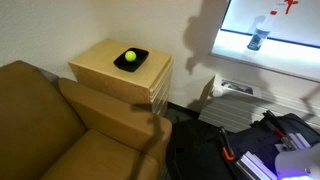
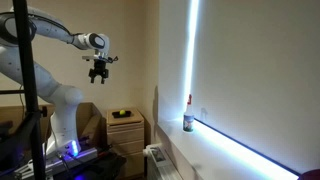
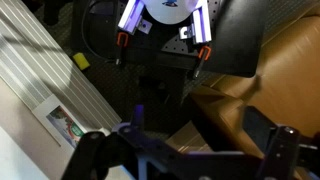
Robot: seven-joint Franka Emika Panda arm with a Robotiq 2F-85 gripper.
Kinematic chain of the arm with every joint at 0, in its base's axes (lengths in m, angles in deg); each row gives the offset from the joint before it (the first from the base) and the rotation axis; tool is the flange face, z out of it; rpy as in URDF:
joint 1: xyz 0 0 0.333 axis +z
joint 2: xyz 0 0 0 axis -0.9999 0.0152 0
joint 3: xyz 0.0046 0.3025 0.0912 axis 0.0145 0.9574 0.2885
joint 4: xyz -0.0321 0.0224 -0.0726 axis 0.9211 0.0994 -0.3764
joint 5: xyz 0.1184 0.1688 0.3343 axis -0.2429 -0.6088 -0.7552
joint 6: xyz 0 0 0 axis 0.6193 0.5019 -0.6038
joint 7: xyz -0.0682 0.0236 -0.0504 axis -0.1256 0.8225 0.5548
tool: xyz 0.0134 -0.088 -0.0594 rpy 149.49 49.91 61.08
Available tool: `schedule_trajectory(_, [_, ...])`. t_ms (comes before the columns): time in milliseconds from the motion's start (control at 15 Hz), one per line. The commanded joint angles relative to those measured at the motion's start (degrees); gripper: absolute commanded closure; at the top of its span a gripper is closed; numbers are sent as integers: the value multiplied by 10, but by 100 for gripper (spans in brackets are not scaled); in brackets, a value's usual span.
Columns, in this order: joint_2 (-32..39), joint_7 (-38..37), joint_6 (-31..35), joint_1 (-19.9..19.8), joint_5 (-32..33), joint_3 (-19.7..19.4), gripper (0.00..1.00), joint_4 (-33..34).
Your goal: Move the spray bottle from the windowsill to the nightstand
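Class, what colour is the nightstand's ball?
Yellow-green: the small round ball, clearest in an exterior view.

Yellow-green ball (image 1: 130, 55) on black dish (image 1: 119, 62); brown sofa (image 1: 40, 120)

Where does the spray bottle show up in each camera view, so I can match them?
Exterior view: the spray bottle stands upper right, on the windowsill.
Exterior view: spray bottle right of centre, at the windowsill's left end.
Wrist view: not in it.
Shared landmark: the nightstand, seen in both exterior views.
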Motion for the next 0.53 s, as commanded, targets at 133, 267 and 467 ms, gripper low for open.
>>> schedule_trajectory(133, [-12, -20, 8, -42, 6, -42, 0, 8])
schedule_trajectory(267, [-4, -19, 4, -25, -5, -27, 0, 7])
schedule_trajectory(467, [-8, -13, 4, -30, -5, -38, 0, 11])
